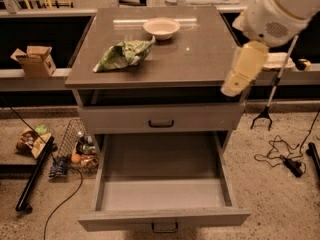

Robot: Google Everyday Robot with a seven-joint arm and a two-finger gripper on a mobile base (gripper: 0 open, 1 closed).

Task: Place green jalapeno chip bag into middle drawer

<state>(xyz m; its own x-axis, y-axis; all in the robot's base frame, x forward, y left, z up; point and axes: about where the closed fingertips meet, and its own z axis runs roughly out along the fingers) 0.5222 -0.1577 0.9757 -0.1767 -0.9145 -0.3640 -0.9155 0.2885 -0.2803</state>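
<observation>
The green jalapeno chip bag (123, 55), crumpled green and white, lies on the left half of the cabinet top, in front of and left of a cream bowl (161, 27). The middle drawer (161, 200) is pulled fully out with a bare grey floor and a small dark loop handle at its front. My white arm (280, 9) comes in from the upper right. Its cream end with the gripper (234, 87) hangs over the cabinet's right front corner, well to the right of the bag and above the drawer's level.
The top drawer front (161, 119) with a black handle is closed. A cardboard box (34, 60) sits on a ledge at left. A wire basket (77, 149) of items, cables and a black bar lie on the floor at left. A cable and adapter (290, 161) lie at right.
</observation>
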